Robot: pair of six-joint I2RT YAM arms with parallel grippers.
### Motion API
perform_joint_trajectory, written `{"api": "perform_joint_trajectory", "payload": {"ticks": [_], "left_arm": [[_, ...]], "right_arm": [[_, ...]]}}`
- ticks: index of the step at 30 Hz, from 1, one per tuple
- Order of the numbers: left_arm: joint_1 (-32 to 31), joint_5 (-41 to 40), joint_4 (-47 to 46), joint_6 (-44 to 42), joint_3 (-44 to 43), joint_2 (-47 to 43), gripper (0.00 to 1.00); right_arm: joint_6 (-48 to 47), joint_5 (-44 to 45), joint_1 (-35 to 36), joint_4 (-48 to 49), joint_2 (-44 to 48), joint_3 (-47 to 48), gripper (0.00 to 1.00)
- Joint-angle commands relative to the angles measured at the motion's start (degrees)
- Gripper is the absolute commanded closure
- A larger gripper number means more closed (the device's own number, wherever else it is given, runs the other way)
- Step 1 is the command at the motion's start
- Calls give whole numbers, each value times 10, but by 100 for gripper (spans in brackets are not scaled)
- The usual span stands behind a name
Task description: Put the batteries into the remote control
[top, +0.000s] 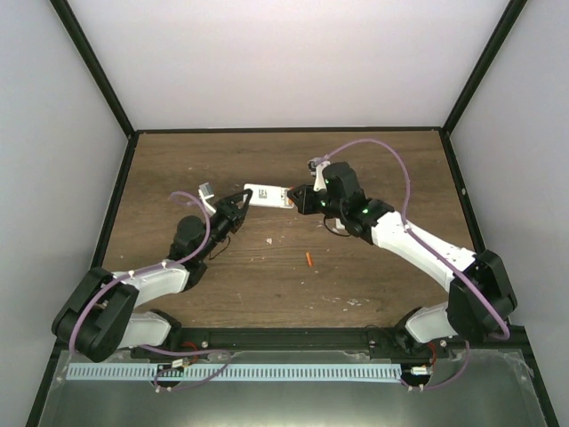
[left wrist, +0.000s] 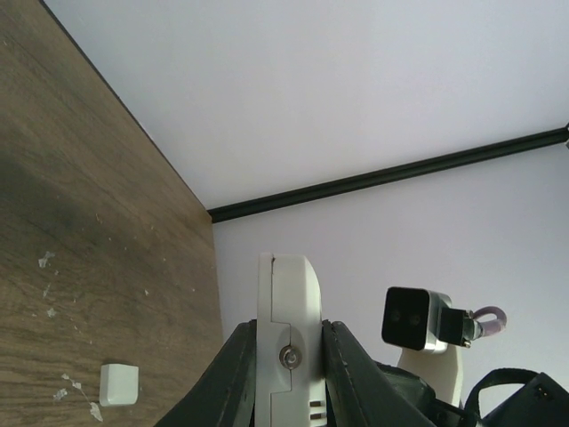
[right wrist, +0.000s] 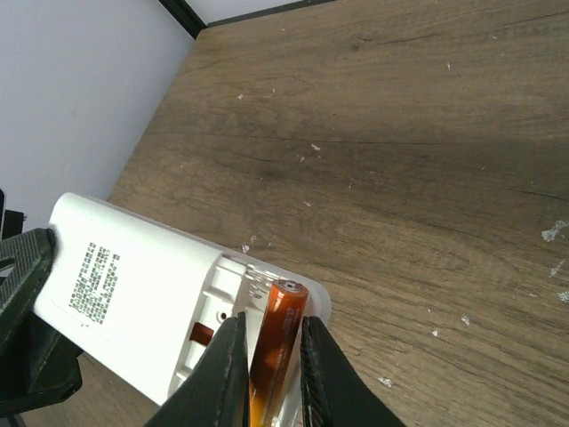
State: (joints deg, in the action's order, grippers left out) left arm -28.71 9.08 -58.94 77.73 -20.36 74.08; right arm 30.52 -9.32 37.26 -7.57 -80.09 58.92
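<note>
Two grippers meet over the wooden table (top: 382,178) with the remote control (top: 267,196) held between them. The left gripper (left wrist: 289,334) is pinching the remote by its flat faces. One black finger presses on each side, and the handset sticks out ahead of its fingertips. From the right wrist view the remote's back is turned up, showing a printed label (right wrist: 96,283) and the battery bay (right wrist: 222,307) uncovered at the end nearest the right gripper (right wrist: 271,325).

That gripper is clamped on one orange battery (right wrist: 277,342), which pokes out just past its fingertips. The tip of the battery sits over the open bay, though whether it touches the bay I cannot tell.

A second battery (top: 308,260) lies flat on the table, back toward the arm bases from the right gripper and well apart from both hands. A small white cover piece (left wrist: 118,384) rests on the wood beneath the right gripper's arm, among a few pale crumbs.
</note>
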Motion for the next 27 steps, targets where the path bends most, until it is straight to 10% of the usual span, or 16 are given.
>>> {"api": "perform_joint_trajectory", "payload": {"ticks": [1, 27], "left_arm": [[-2, -12, -32, -1, 2, -13, 100], [-2, -19, -40, 2, 10, -11, 100]], "right_arm": [[-12, 1, -3, -17, -4, 28, 89], [-31, 9, -11, -8, 30, 40, 64]]}}
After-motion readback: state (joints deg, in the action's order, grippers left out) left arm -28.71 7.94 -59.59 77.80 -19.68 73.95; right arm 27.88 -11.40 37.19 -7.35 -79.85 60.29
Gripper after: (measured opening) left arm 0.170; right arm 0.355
